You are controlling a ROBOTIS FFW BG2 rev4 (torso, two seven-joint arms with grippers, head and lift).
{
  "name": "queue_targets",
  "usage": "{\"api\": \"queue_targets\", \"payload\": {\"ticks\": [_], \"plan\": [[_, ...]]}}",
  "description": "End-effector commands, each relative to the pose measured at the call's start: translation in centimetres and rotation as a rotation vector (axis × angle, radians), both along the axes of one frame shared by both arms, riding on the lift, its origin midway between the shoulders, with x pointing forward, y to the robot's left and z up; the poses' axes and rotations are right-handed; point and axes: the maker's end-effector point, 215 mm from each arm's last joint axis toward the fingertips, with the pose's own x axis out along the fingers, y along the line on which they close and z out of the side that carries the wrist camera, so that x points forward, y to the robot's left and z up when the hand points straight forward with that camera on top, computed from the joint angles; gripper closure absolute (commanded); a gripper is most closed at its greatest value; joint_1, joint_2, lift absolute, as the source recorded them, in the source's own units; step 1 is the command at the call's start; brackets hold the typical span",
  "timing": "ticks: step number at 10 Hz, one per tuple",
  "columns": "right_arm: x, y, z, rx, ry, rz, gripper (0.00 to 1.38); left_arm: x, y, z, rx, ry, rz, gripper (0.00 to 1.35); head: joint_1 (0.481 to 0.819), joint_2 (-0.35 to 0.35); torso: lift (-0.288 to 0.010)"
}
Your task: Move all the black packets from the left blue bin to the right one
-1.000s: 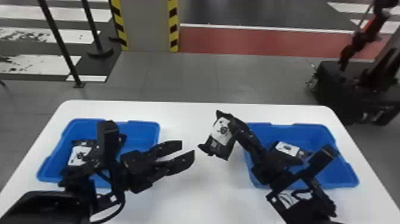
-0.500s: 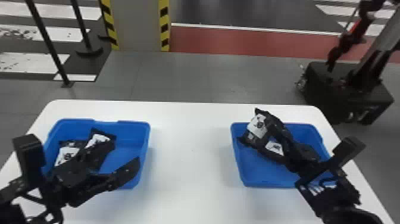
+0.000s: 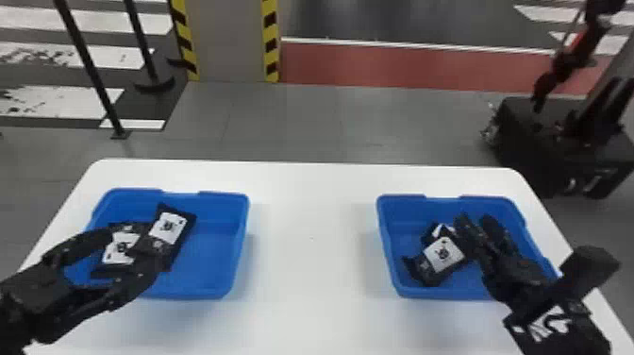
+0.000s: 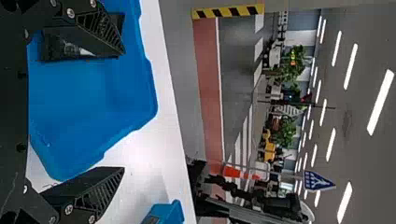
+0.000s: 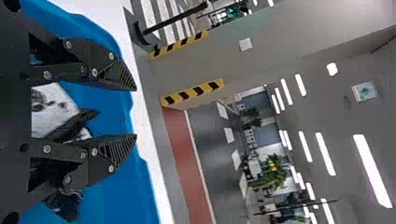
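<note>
Two black packets are seen in the left blue bin (image 3: 224, 264); one (image 3: 120, 245) lies label-up among the left gripper's (image 4: 123, 109) fingers, the other (image 3: 167, 226) just beside their tips, partly covered by the nearer finger; these fingers are spread wide and nothing is clamped, presumably so that a packet can be straddled before being pinched. Beside the right gripper's (image 5: 135, 112) fingertips, a labelled packet (image 3: 443, 255) is lodged in the right blue bin (image 3: 391, 257), tilted against another packet (image 3: 441, 230); these fingers are held apart above the bin floor, and no packet appears to be gripped; the low placing was probably chosen so that a packet could be let go with little drop. Between the two pairs of fingers, the white table (image 3: 311, 245) is left as a crossing gap; the transfer is judged partly done, with the left bin's packets remaining; if the left fingers were closed carelessly, both packets could be snagged, since they lie touching or nearly so.
</note>
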Motion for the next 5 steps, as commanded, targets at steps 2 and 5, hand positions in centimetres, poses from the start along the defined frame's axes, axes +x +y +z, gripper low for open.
{"api": "queue_targets", "payload": {"ticks": [2,5], "plan": [[-5.0,4.0,7.3,-0.126,-0.160,0.051,0.22,-0.5,4.5,-0.7,0.087,0.012,0.112,0.16,0.695,0.001,-0.110],[-9.8,9.7,7.9,-0.063,-0.151,0.129,0.22,1.1,8.2,-4.6,0.145,0.081,0.197,0.16,0.695,0.140,-0.110]]}}
